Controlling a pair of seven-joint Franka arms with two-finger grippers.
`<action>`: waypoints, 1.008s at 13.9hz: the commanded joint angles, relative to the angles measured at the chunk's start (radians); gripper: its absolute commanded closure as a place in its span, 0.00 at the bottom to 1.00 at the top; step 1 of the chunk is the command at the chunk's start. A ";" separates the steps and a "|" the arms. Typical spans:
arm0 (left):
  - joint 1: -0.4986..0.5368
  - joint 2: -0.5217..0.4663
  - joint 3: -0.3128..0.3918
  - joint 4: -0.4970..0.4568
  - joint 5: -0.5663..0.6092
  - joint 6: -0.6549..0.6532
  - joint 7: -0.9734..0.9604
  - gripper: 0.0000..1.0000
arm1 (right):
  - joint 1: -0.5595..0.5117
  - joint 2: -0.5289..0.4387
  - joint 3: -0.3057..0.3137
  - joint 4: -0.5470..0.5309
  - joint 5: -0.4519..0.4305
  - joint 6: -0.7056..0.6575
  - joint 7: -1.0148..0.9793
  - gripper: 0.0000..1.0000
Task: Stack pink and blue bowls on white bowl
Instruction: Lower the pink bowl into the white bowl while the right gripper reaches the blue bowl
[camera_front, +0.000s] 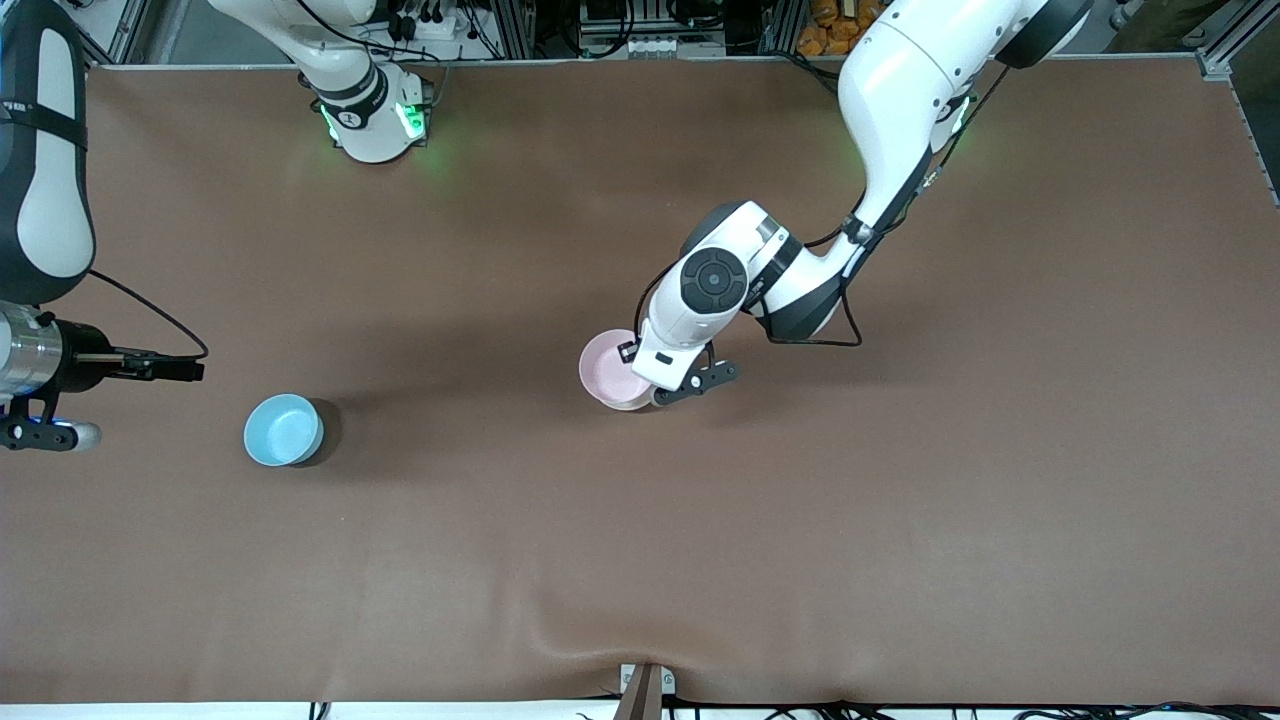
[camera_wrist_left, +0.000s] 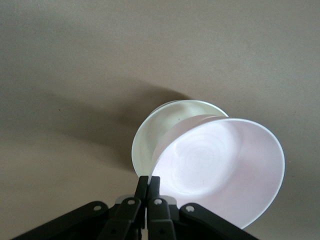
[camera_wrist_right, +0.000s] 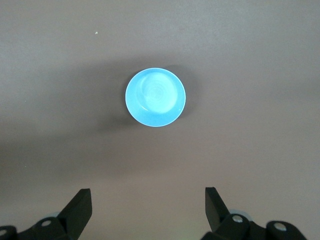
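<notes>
My left gripper (camera_front: 660, 392) is shut on the rim of the pale pink bowl (camera_front: 610, 366) near the middle of the table. In the left wrist view the fingers (camera_wrist_left: 149, 184) pinch the rim, and the pink bowl (camera_wrist_left: 220, 165) hangs tilted over the white bowl (camera_wrist_left: 157, 132). I cannot tell whether the two touch. The white bowl shows in the front view only as a sliver (camera_front: 628, 406) under the pink one. The sky blue bowl (camera_front: 284, 429) stands alone toward the right arm's end. My right gripper (camera_front: 45, 436) is open and empty above the table beside it, and the right wrist view shows the blue bowl (camera_wrist_right: 155, 97) ahead of the open fingers (camera_wrist_right: 148, 200).
The brown table mat (camera_front: 900, 480) has a raised wrinkle (camera_front: 600, 640) at the edge nearest the front camera. A clamp (camera_front: 643, 688) sits at that edge. The arm bases stand along the farthest edge.
</notes>
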 joint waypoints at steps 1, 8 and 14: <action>-0.009 0.011 0.009 0.019 -0.001 0.000 -0.015 1.00 | -0.013 0.044 0.010 0.020 0.003 -0.004 0.004 0.00; -0.003 0.025 0.010 0.014 0.001 0.012 -0.009 0.00 | -0.055 0.205 0.010 0.020 0.004 0.114 0.005 0.00; 0.102 -0.183 0.036 0.022 0.062 -0.236 0.079 0.00 | -0.085 0.277 0.012 0.021 0.000 0.126 0.001 0.00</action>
